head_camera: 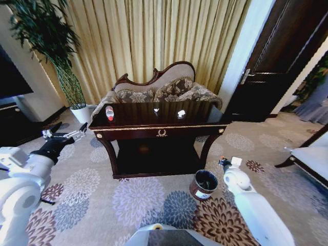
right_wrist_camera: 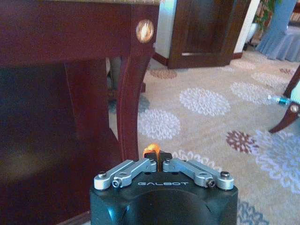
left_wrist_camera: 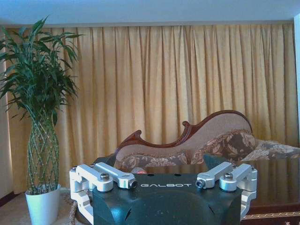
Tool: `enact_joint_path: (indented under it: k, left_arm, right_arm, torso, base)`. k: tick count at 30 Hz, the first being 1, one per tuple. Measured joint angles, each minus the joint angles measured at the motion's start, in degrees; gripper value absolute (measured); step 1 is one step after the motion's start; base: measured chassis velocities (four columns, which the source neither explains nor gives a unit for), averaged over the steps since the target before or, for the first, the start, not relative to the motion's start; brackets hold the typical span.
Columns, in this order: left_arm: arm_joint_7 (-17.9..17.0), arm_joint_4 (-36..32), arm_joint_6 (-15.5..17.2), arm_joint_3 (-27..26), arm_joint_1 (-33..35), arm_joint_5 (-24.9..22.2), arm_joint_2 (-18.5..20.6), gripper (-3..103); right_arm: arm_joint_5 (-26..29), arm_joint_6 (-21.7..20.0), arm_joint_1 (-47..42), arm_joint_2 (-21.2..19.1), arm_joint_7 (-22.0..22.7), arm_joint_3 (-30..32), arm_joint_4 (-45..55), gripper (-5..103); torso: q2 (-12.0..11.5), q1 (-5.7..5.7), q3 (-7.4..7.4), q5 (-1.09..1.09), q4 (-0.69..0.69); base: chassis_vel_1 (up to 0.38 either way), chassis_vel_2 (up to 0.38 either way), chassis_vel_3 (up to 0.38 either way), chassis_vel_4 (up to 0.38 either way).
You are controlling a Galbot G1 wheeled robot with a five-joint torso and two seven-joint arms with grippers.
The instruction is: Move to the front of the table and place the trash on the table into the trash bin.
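From the head we look down at the table (head_camera: pixel 161 125) ahead. Our left wrist camera faces the sofa (left_wrist_camera: pixel 197 140) level; the right sits low, seemingly near the table's right leg (right_wrist_camera: pixel 129 103).

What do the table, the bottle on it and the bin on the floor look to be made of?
The table: dark wood, apparently lacquered, since its top mirrors the sofa; the gold trim looks metallic.
The bottle: seemingly clear plastic with a red cap and label.
The trash bin: reddish-brown, smooth-sided with a white label; plastic or coated metal, hard to tell.
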Motion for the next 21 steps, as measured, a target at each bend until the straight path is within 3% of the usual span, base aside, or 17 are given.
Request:
enact_joint_path:
  k: [7,15,17,19,21]
  left_arm:
    - [0.0,0.6,-0.2,0.1,-0.4,-0.2,0.8,100]
    - [-0.9,1.1,-0.4,2.5,-1.6,0.6,0.2,100]
    - [-0.9,1.2,-0.4,2.6,-1.6,0.7,0.1,100]
    - [-0.9,1.4,-0.5,3.0,-2.0,1.0,0.2,100]
    - [-0.9,1.4,-0.5,3.0,-2.1,1.0,0.3,100]
  right_arm:
    - [-3.7,1.8,0.4,3.5,-1.6,-0.6,-2.6,0]
    - [-6.3,5.2,2.1,4.5,-2.7,-1.2,-5.5,32]
    - [-6.3,5.3,2.2,4.4,-2.9,-1.2,-5.6,32]
    - [-7.0,6.5,2.3,3.9,-3.2,-1.1,-5.7,48]
    - [-7.1,6.8,2.3,3.8,-3.2,-1.0,-5.5,48]
  torso:
    - [0.0,-0.01,-0.01,0.00,-0.01]
    - [0.0,0.00,0.00,-0.01,0.00]
    - [0.0,-0.01,-0.01,-0.01,0.00]
    - [0.0,-0.01,-0.01,0.00,-0.02]
    - [0.0,-0.01,-0.01,0.01,-0.02]
  base:
    - [0.000,0.000,0.000,0.000]
    - [0.000,0.000,0.000,0.000]
    - [0.000,0.000,0.000,0.000]
    - [0.000,0.000,0.000,0.000]
    - [0.000,0.000,0.000,0.000]
